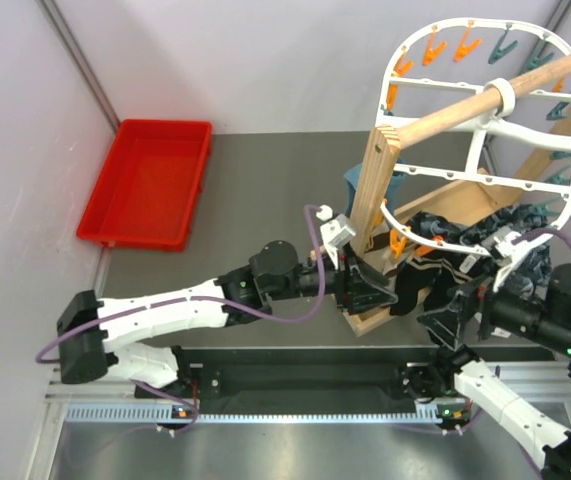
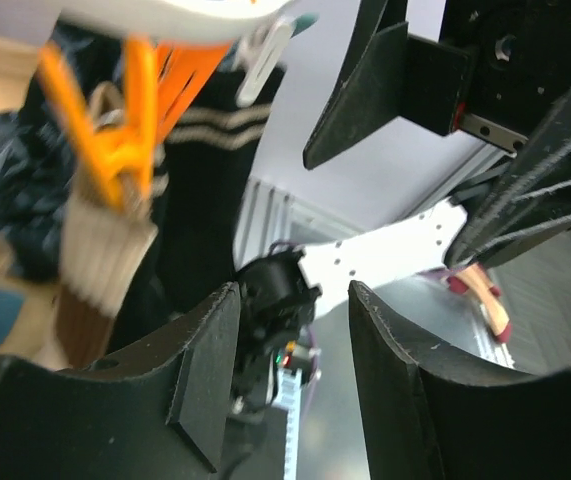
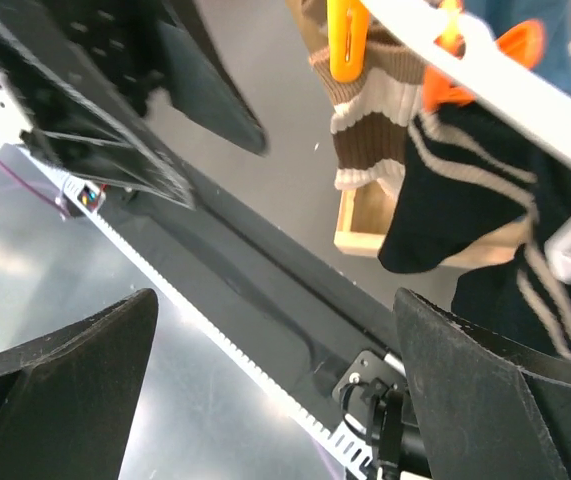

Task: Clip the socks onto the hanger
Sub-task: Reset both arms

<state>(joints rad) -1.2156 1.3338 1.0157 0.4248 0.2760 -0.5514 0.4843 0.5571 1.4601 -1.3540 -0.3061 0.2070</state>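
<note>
The white oval hanger [image 1: 480,130] hangs from a wooden pole, with orange pegs [image 1: 435,48] and teal pegs around its rim. On its near edge, an orange peg [image 2: 115,150] holds a brown, cream and white banded sock [image 2: 95,270]. Beside it hangs a black sock with white stripes [image 2: 205,180]. Both also show in the right wrist view: the banded sock [image 3: 365,110] and the black sock [image 3: 455,190]. My left gripper [image 1: 370,288] [image 2: 293,300] is open and empty, just left of the hung socks. My right gripper [image 1: 443,318] [image 3: 275,300] is wide open and empty, below them.
A wooden post [image 1: 375,190] and pole [image 1: 485,100] carry the hanger over a wooden base [image 1: 375,322]. More dark socks [image 1: 465,235] lie heaped behind the hung ones. A red tray [image 1: 145,180] sits at the far left. Walls close in at the back and left.
</note>
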